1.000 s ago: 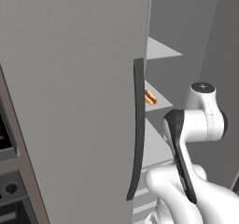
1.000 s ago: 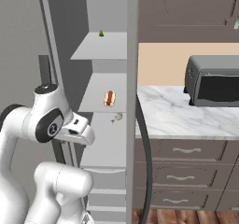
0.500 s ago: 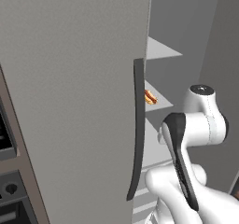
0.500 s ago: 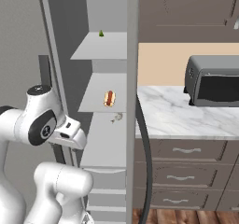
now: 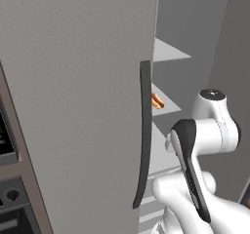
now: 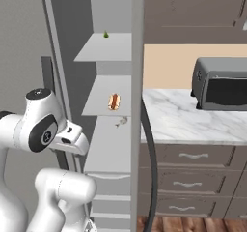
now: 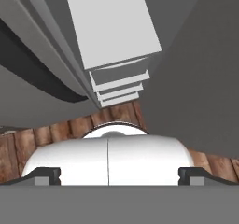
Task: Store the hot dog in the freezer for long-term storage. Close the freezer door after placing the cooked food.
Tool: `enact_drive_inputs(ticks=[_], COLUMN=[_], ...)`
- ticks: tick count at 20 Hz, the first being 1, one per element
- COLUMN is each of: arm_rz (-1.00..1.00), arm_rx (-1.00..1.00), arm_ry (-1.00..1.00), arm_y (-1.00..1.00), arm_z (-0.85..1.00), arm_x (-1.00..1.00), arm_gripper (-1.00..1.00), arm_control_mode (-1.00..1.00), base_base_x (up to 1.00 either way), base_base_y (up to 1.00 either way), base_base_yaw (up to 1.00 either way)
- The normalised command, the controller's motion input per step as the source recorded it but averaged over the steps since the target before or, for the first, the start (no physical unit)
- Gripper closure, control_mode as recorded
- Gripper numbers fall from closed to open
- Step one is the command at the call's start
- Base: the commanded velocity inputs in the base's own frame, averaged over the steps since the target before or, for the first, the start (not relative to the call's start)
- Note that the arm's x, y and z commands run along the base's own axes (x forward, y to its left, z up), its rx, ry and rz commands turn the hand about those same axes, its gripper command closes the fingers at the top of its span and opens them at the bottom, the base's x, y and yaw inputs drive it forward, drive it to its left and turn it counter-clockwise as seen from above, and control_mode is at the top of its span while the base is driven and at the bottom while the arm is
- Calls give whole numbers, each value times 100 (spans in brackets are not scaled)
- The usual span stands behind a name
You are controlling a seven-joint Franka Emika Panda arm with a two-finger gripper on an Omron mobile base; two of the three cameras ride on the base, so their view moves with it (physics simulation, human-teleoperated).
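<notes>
Already the hot dog lies on a middle shelf inside the freezer, so closing remains. The jaws stand wide and empty. Push the freezer door steadily near its handle, arm clear of the gap.

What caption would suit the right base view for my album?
A small tan-bun hot dog rests on a white shelf inside the open light-grey freezer, the white robot arm beside it.
</notes>
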Motion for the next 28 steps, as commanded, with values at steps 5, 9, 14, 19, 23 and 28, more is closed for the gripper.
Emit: enact_drive_inputs(ticks=[5,9,14,19,23,28], arm_rz=[0,0,0,0,0,0], arm_rx=[0,0,0,0,0,0], arm_ry=[0,0,0,0,0,0], arm_y=[0,0,0,0,0,0], arm_z=[0,0,0,0,0,0], arm_x=[0,0,0,0,0,0], arm_gripper=[-100,-100,-100,-100,-100,-100], arm_control_mode=[100,100,100,100,100,100], base_base_x=[-56,-53,-41,-30,-3,-6], base_base_y=[-4,-8,-20,-18,-26,-42], base_base_yaw=[3,0,4,25,32,23])
